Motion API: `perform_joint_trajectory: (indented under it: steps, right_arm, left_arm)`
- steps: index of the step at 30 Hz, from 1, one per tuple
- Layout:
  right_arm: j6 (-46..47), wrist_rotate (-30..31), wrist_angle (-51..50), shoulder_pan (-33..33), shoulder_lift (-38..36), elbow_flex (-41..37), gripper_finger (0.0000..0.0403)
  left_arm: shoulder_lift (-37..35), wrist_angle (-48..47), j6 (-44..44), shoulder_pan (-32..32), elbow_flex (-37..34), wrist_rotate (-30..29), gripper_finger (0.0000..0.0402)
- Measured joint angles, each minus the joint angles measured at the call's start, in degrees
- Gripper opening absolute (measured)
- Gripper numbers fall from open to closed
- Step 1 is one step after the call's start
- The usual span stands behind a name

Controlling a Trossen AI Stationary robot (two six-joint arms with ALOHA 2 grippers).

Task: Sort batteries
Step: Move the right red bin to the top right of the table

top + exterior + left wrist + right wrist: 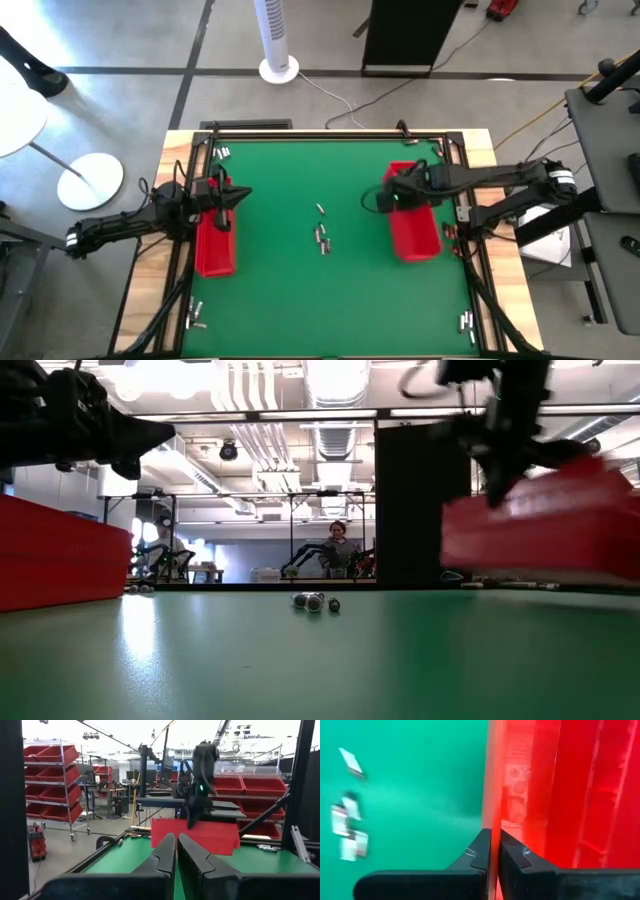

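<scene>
Green table mat point(300, 290), batteries point(322, 236) mid-surface, workshop behind

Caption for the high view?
Right claw shut on red tray's wall; batteries loose mid-mat.
</scene>
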Motion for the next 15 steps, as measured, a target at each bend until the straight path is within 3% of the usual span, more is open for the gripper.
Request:
perform_joint_trajectory:
  steps: [6, 8, 15]
  right_arm:
    - [-15.8, -0.2, 6.4, -11.1, 8.3, 10.4, 0.0012]
    - [-19.2, -3.0, 10.4, -14.9, 11.9, 11.9, 0.0012]
    - [-19.9, -8.0, 11.5, -21.1, 25.3, 18.1, 0.0012]
  left_arm:
    - [1.8, 6.0, -1.4, 0.0, 0.0, -7.3, 0.0000]
    - [2.3, 7.3, -4.1, 0.0, 0.0, -10.6, 0.0000]
    - [3.4, 5.7, -4.8, 0.0, 0.0, -12.3, 0.0022]
